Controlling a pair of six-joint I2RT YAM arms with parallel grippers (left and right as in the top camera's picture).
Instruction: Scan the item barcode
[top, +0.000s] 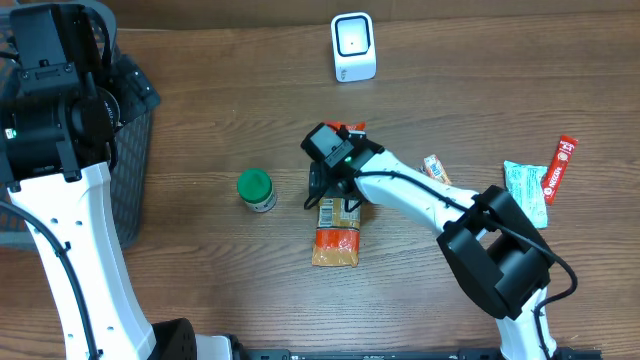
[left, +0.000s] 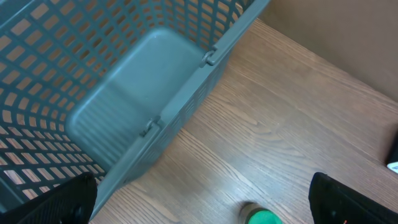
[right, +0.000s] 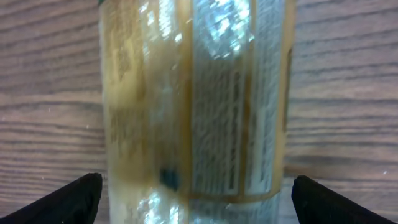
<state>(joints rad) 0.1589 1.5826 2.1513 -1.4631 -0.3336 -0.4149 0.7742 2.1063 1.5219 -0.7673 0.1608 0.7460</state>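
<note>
An orange and silver snack packet (top: 336, 240) lies flat mid-table, lengthwise toward the front edge. My right gripper (top: 333, 196) hovers low over its middle, open. In the right wrist view the packet (right: 199, 93) fills the middle, blurred and shiny, with a printed panel facing up. The two black fingertips (right: 73, 200) stand wide on either side of it, apart from it. The white scanner (top: 353, 47) stands at the back of the table. My left gripper (left: 205, 208) is open and empty above the table beside the basket.
A grey mesh basket (top: 128, 170) sits at the left edge, also filling the left wrist view as basket (left: 124, 93). A green-lidded jar (top: 256, 190) stands left of the packet. A red item (top: 352, 127) lies behind the right gripper. Small packets (top: 525, 190) and a red stick (top: 562, 168) lie right.
</note>
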